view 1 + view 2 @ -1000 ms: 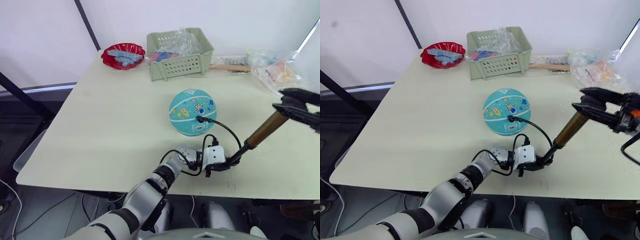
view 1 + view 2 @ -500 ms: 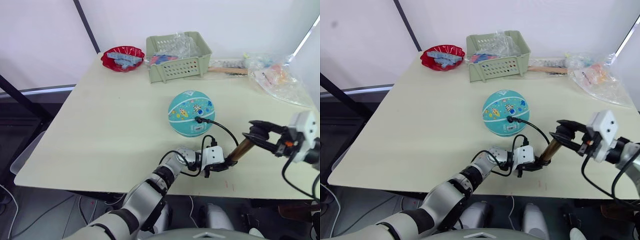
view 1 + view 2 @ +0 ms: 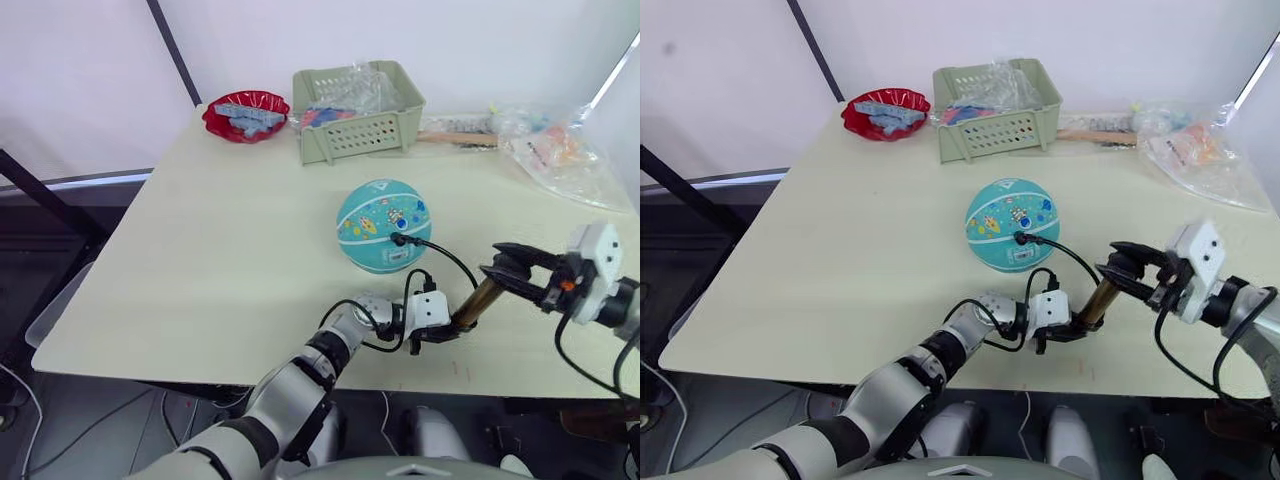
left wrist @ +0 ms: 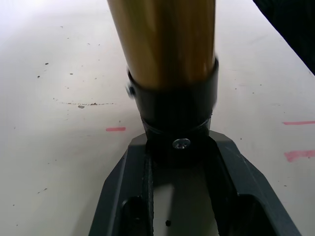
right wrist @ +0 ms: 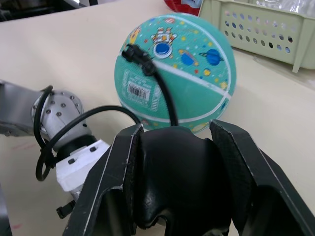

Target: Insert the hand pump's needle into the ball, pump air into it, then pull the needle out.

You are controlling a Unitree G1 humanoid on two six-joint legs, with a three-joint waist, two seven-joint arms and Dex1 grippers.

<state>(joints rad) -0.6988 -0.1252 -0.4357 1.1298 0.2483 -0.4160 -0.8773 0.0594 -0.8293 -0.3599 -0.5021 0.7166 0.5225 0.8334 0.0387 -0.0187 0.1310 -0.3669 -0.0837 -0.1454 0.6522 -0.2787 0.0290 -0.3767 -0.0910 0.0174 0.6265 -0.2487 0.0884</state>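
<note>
My left hand (image 3: pixel 443 331) is clamped on the black foot of the hand pump (image 3: pixel 474 306), pinning it to the counter (image 3: pixel 220 240); my right hand (image 5: pixel 172 162) is closed around the T-handle. The needle (image 3: pixel 399 238) sits in the ball (image 3: pixel 384 224), which rests near the middle of the counter. To pump well, I should push straight along the barrel, keep the foot pressed down, and leave slack in the hose (image 3: pixel 447 257) so the needle isn't tugged sideways
</note>
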